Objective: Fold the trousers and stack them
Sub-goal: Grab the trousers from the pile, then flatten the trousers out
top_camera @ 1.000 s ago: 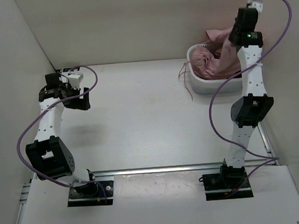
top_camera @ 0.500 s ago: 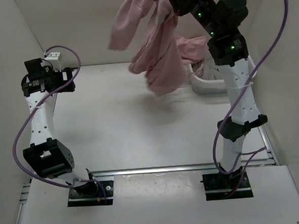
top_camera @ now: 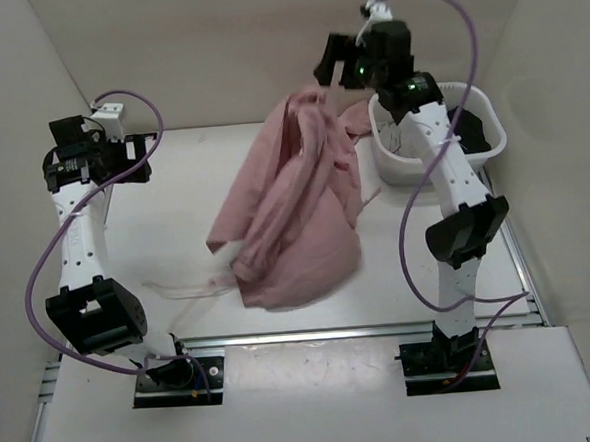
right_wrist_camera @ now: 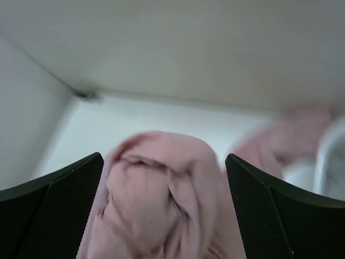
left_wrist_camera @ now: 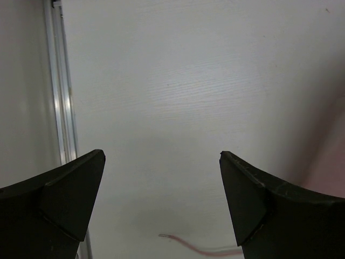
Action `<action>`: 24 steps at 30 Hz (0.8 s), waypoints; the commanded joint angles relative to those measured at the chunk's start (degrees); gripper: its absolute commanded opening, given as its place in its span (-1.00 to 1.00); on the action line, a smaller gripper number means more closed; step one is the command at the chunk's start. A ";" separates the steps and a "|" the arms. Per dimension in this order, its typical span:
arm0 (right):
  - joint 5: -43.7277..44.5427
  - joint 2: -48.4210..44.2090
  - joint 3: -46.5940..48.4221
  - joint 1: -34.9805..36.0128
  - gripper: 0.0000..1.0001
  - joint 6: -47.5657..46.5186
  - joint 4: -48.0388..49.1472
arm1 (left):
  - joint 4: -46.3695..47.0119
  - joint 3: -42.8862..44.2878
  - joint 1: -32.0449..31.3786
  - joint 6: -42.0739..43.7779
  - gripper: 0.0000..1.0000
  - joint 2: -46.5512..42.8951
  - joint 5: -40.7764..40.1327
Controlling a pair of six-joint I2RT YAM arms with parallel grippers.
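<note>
The white tub at the far right of the table is the marker for everything here. The trousers are outside it. They form a big dusty-pink heap that starts just left of the tub's left wall and spreads away from it, leftward and toward the arms' bases. The heap ends in a rounded bunch on the table, well apart from the tub. Its upper end rises beside the tub's far left corner, right under the right gripper. That gripper hangs above and to the left of the tub with its jaws spread wide and nothing clamped. In the right wrist view the trousers bulge below the gap between the two fingers without being pinched, and the tub shows blurred at the right edge. A thin pink drawstring trails over the table from the low end of the heap, farther still from the tub. Something dark lies inside the tub, though I cannot tell what it is. The left gripper is far to the left of the tub, across the whole table. Its jaws are wide apart and empty over bare tabletop, and the drawstring tip shows below them in the left wrist view.
</note>
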 commanded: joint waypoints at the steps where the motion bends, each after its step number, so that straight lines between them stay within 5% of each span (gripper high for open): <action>1: 5.73 -2.52 -10.58 0.29 0.99 -4.74 -11.11 | -3.12 -2.34 -1.40 4.97 1.00 -1.99 4.75; 3: 12.66 -10.84 -20.17 4.06 0.99 -10.18 -8.38 | -4.35 -5.22 -3.50 7.53 1.00 -2.51 7.05; 8: 14.10 -26.95 -53.59 8.12 0.99 -7.59 -5.56 | -4.97 -12.88 -13.77 15.36 1.00 -2.61 9.34; 12: 13.49 -37.77 -72.45 10.59 0.99 -1.88 -5.55 | 1.23 -18.85 -21.78 17.39 1.00 3.27 -0.46; 17: 17.35 -40.16 -85.76 12.00 0.99 2.52 -2.93 | 13.29 -17.82 -21.79 13.35 1.00 15.12 -12.09; 24: 15.16 -29.63 -87.28 12.00 0.99 4.20 3.94 | 15.07 -11.57 -21.79 11.59 1.00 27.09 -15.53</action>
